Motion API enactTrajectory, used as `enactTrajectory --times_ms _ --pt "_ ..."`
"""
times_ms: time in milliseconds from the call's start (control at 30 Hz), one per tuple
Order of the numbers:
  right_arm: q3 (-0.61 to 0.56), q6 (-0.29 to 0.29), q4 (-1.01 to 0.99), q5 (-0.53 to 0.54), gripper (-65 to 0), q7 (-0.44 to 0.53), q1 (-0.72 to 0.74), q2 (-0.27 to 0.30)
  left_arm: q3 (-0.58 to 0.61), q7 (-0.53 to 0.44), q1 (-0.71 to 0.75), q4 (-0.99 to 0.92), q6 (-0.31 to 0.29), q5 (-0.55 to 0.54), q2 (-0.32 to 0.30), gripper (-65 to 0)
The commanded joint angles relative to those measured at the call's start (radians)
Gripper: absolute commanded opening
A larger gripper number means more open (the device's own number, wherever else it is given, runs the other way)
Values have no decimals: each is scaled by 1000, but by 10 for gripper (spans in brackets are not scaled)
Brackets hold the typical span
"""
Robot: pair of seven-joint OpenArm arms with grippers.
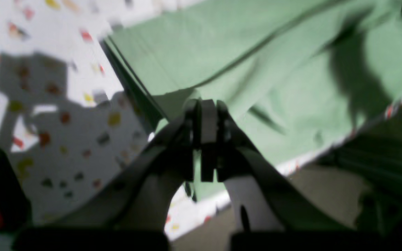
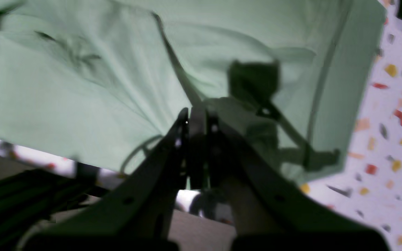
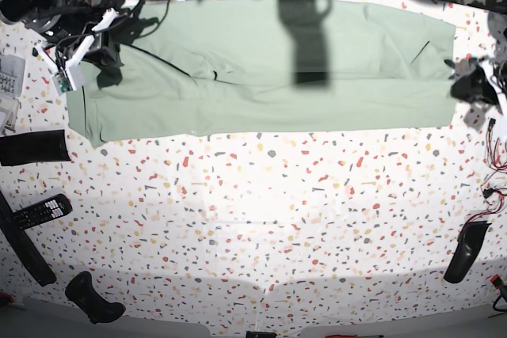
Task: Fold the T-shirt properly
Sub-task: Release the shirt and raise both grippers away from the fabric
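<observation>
The pale sage-green T-shirt lies as a long flat band across the far side of the speckled table. My left gripper is shut on a pinch of the shirt's edge; in the base view it sits at the shirt's right end. My right gripper is shut on a fold of the shirt; in the base view it sits at the shirt's left end. The shirt's logo is not visible.
A remote control and a black block lie at the table's left. Black objects lie at the front left and at the right. Cables hang at the right edge. The table's far edge runs just behind the shirt.
</observation>
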Motion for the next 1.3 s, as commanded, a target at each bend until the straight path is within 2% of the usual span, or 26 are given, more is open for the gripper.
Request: enactTrajectory --times_ms 0,300,567,667,700,767,867,1167,1267 --pt "6 6 20 -11 -650 12 2 11 -10 6 -6 16 -2 -24 -23 -650" --pt "6 6 20 -112 -650 13 2 11 -10 20 -6 16 -2 -24 -23 -650" --pt "6 6 19 -103 -650 13 2 11 -10 13 -6 16 -2 -24 -23 -650" --pt "6 6 19 -104 -650 13 1 11 -10 21 -6 16 -2 -24 -23 -588" --pt "6 6 19 -105 -632 13 1 11 -10 25 -6 16 -2 -24 -23 -567" --pt "6 6 19 -116 -542 13 1 10 -10 25 -6 16 -2 -24 -23 -536" --pt "6 6 19 -119 -457 13 -2 5 -10 25 8 16 -2 -24 -24 -533" --pt "6 6 19 -172 -448 12 -74 6 -10 25 152 16 -14 -98 -23 -533" --pt "6 6 19 -177 -448 12 -121 6 -10 -83 186 16 -14 -96 -23 -533"
